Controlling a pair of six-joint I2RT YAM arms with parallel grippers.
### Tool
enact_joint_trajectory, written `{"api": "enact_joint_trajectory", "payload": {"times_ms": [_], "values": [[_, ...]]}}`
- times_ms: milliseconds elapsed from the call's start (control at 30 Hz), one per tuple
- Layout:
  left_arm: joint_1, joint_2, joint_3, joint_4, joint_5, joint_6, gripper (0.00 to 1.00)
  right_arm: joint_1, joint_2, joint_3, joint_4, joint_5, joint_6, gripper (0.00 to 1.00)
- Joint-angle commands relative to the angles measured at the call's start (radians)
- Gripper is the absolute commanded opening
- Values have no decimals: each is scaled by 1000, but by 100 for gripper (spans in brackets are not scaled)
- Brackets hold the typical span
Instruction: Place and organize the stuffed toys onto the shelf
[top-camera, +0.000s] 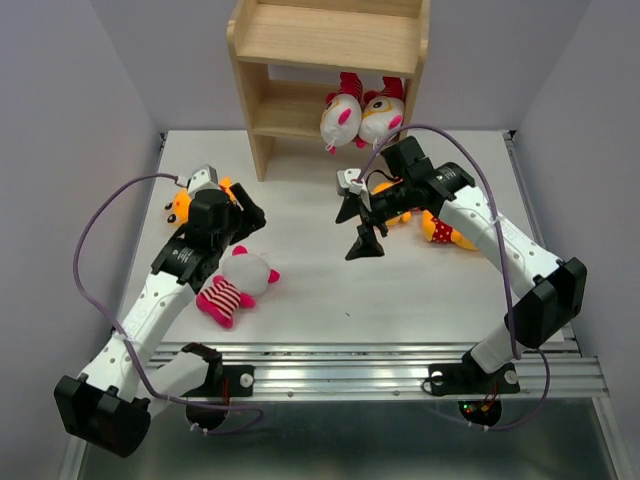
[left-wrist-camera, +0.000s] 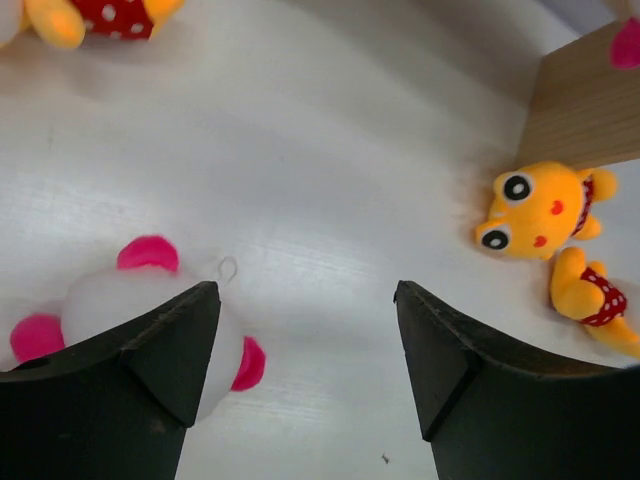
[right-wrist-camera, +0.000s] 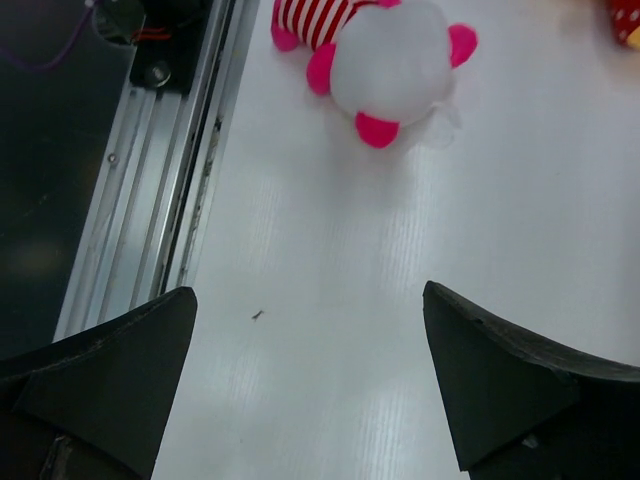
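Left shelf toy (top-camera: 341, 118), right shelf toy (top-camera: 381, 117) touching on shelf (top-camera: 330, 40) tier, top centre. Striped toy (top-camera: 238, 285) on table (top-camera: 320, 285), lower left; yellow toy (top-camera: 445, 232) at right. Left gripper (left-wrist-camera: 305, 370), right gripper (right-wrist-camera: 310, 380): spread wide, empty.

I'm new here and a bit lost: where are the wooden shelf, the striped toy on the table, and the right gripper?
wooden shelf (top-camera: 330, 40), top external view, on its upper board.
striped toy (top-camera: 250, 270), top external view, on its white head.
right gripper (right-wrist-camera: 310, 295), right wrist view, midway between its fingertips.
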Motion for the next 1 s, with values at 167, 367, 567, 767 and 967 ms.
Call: {"api": "enact_joint_trajectory", "payload": {"times_ms": [167,367,567,767,967], "values": [[-1,166,-43,-344,-31,-204,76,-15,-33,-127,29,22,-12,100],[-1,314,-144,-260,-2,-180,64,-15,-41,-173,68,21,15,100],[-1,356,-184,-159,81,-135,0,-15,-58,-179,59,44,8,100],[-4,185,-220,36,308,-66,0,-15,-66,-164,27,30,-27,100],[-47,59,-204,319,483,-51,0,-15,-3,-60,29,-57,84,100]]}}
